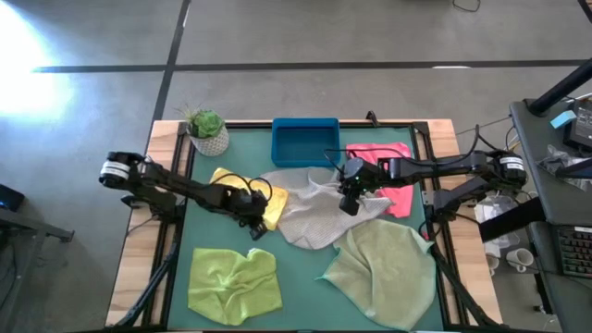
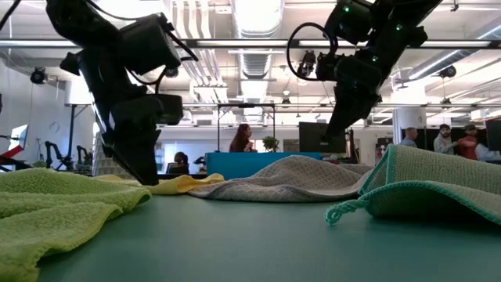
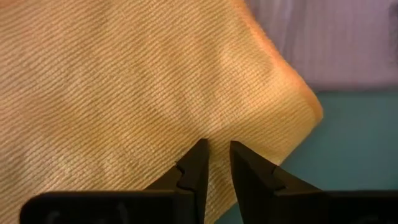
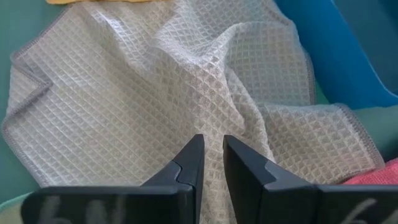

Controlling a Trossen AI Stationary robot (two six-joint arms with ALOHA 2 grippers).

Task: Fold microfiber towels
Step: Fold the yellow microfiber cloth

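Fingers of the left gripper (image 3: 214,163), narrowly parted and holding nothing, hover over the ribbed yellow towel (image 1: 266,197) at nine o'clock of the table (image 1: 305,250). Crumpled lime towel (image 1: 233,284) lies at seven. Waffle-weave grey towel (image 4: 155,106) sprawls at centre under the right gripper (image 4: 212,158), its fingers likewise narrow and empty. Sage towel (image 1: 384,273) lies at five, pink towel (image 1: 393,176) at two.

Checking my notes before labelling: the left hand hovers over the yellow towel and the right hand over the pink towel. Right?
Not quite. The left hand is over the yellow towel, but the right hand is over the light grey towel, as the right wrist view shows; the pink towel lies beside it.
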